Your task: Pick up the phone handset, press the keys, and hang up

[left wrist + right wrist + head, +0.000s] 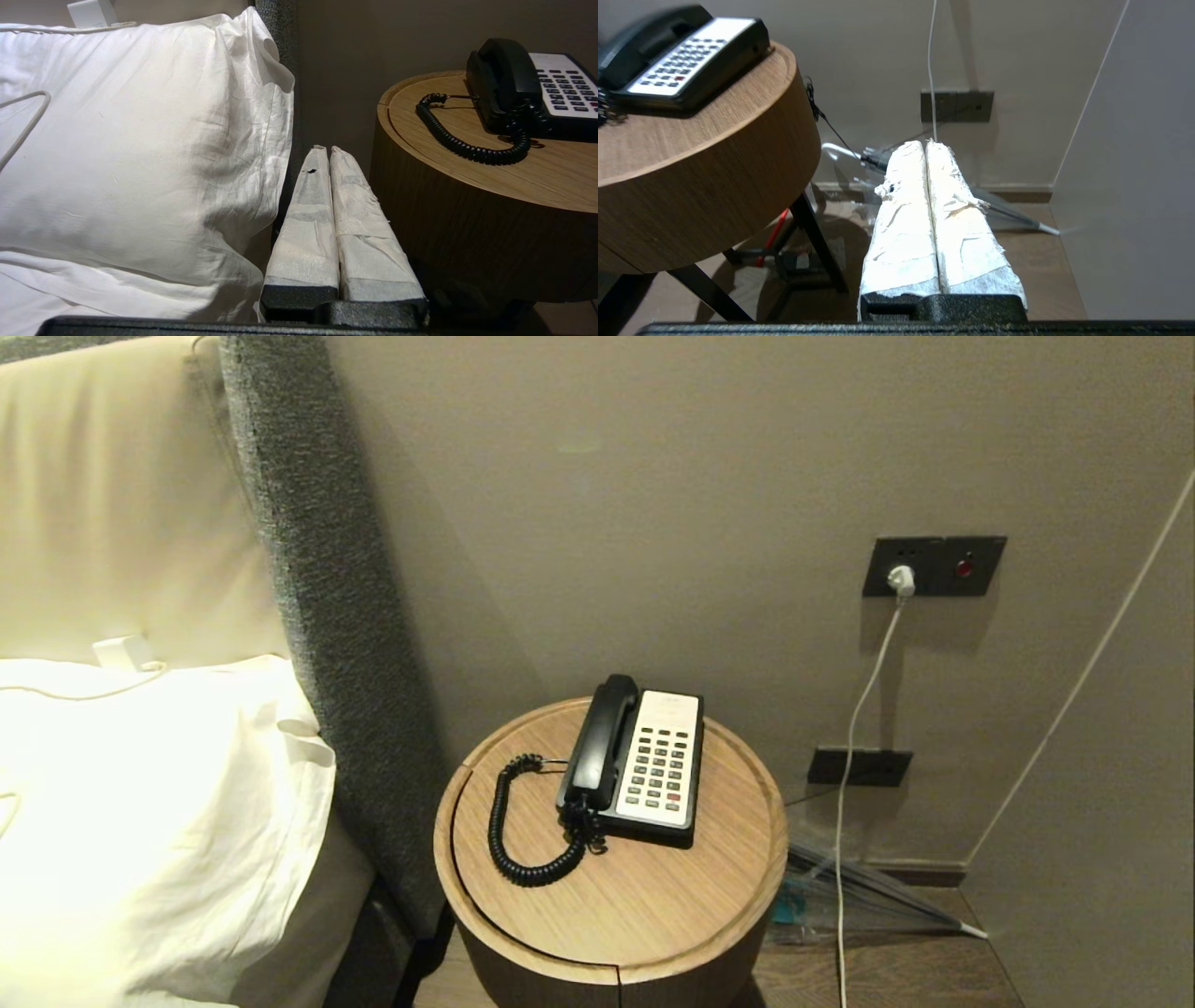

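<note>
I see the handset (597, 737) cradled on the phone base (658, 765), centre frame on the round bedside table (709, 896), ready for lifting. Left hand (325, 151) and right hand (925, 145) are closed, empty, parked low beside it.

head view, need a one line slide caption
Phone handset resting on its base atop a round wooden bedside table, neither gripper in view.
</note>
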Controlling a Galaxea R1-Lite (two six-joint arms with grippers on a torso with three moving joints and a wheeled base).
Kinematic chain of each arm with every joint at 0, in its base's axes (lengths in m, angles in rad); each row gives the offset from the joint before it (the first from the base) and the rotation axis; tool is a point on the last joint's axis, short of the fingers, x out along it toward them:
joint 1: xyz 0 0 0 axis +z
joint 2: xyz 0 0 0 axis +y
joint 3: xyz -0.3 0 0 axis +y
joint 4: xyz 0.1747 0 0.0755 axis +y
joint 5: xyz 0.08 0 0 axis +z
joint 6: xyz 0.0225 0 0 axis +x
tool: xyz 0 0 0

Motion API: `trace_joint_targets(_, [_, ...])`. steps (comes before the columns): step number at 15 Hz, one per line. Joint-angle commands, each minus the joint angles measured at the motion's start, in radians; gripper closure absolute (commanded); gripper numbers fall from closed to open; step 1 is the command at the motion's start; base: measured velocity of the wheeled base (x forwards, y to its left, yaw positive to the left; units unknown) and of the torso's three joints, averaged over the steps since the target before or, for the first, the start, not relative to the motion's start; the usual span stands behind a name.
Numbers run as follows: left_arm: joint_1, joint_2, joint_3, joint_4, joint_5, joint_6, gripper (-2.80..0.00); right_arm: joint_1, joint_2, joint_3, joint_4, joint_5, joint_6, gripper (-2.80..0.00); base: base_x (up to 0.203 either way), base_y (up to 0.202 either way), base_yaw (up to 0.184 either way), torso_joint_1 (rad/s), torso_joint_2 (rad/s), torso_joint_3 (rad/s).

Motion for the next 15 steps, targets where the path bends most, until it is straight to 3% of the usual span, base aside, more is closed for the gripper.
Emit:
trace_joint_targets(1, [0.0,0.001,0.04,-0.002,0.0,0.001,0.0,0.0,0.0,0.0,0.0,0.0,0.0,0.0,0.0,0.0,0.0,0.002,0.0,0.212])
trace_joint_targets(8, [0.0,0.001,0.04,-0.005,0.004,0.003,0.0,0.0,0.0,0.0,0.0,0.0,0.0,0.0,0.0,0.0,0.0,0.002,0.0,0.194])
trace_joint_targets(15, [0.0,0.001,0.04,-0.006,0.008,-0.006,0.0,0.0,0.001,0.0,0.0,0.0,0.0,0.0,0.0,0.0,0.0,0.001,0.0,0.02])
